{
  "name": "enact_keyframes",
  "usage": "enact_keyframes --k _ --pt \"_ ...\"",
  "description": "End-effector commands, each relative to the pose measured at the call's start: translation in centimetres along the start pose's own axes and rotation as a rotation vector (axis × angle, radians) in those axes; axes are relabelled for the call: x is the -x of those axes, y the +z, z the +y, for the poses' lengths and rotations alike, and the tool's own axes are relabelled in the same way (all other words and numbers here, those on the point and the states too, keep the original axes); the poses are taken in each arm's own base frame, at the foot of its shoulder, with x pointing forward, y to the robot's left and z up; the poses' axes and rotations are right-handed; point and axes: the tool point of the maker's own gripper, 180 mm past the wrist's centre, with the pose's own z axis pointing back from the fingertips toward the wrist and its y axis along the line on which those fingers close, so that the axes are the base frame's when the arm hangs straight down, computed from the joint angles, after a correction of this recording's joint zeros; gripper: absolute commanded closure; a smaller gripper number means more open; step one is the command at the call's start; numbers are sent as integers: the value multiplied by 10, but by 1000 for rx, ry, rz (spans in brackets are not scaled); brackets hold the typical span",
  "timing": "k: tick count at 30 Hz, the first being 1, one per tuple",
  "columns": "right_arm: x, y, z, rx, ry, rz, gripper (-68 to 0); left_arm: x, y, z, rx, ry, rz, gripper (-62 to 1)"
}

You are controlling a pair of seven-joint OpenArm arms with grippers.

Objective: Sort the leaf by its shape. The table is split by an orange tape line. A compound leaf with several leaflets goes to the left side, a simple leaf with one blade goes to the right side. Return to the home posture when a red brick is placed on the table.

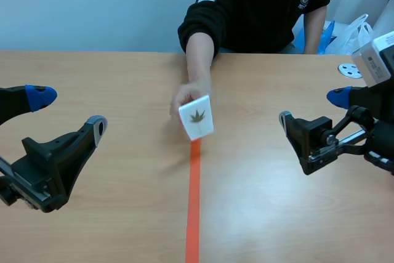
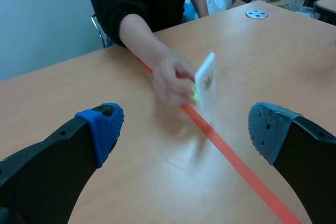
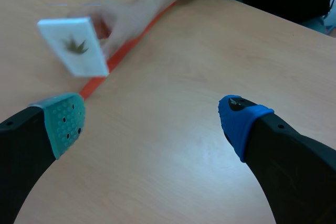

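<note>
A person's hand (image 1: 186, 93) holds a white card (image 1: 197, 117) with a dark lobed leaf printed on it, tilted above the far end of the orange tape line (image 1: 194, 201). The card (image 2: 206, 78) is ahead of my left gripper (image 2: 184, 135) and the same card (image 3: 74, 46) is ahead of and to one side of my right gripper (image 3: 152, 121). My left gripper (image 1: 64, 112) stands open at the left of the table. At the right of the table my right gripper (image 1: 311, 109) is open too. Nothing is between either pair of fingers.
The person in a black sleeve (image 1: 203, 20) sits across the table. A small round white disc (image 1: 348, 70) lies at the far right of the table. Plastic bags (image 1: 345, 32) stand behind the table's far right edge.
</note>
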Motion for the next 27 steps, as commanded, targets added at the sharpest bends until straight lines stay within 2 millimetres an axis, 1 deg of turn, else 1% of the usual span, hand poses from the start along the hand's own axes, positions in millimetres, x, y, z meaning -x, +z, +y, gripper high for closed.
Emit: enact_keyframes --k 1,20,22,25,27 --pt "-17 0 -5 -1 34 -45 -519 -9 -2 -1 1 5 -35 -512" --pt "-17 1 -6 -13 52 -34 -519 -12 -2 0 -3 2 -49 -512" --pt "-16 1 -6 -13 52 -34 -519 -11 -4 3 -11 -5 -37 -512" --pt "-16 1 -6 -13 52 -34 -519 -16 -8 10 -31 -23 -53 -512" --pt "-16 1 -6 -13 52 -30 -519 -16 -11 14 -32 -44 -52 -512"
